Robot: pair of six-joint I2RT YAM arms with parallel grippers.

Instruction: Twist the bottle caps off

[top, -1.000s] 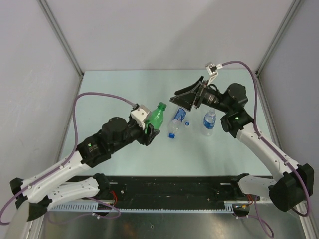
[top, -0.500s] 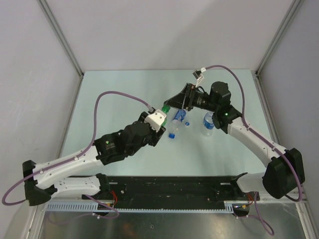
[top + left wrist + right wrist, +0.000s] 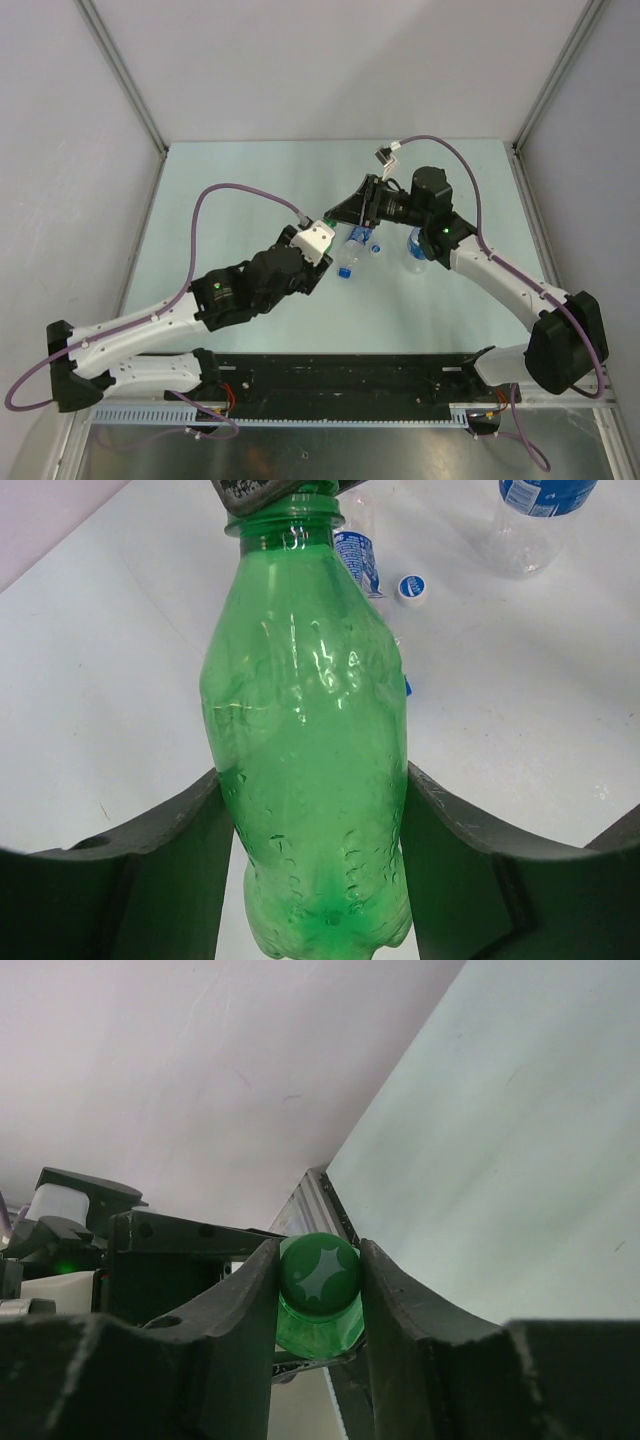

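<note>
Green cap (image 3: 319, 1268) gripped for unscrewing; blue cap (image 3: 411, 588) already off.
Left gripper (image 3: 318, 820) clamps green bottle (image 3: 300, 710), right gripper (image 3: 318, 1285) pinches its cap; right-hand clear bottle (image 3: 535, 525) seemingly left to do.

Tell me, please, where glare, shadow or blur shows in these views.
Left wrist: sharp, with white glints on the green bottle. Right wrist: the green cap is in focus and the fingers beside it are dark. Top external: even light, no hard shadows.
</note>
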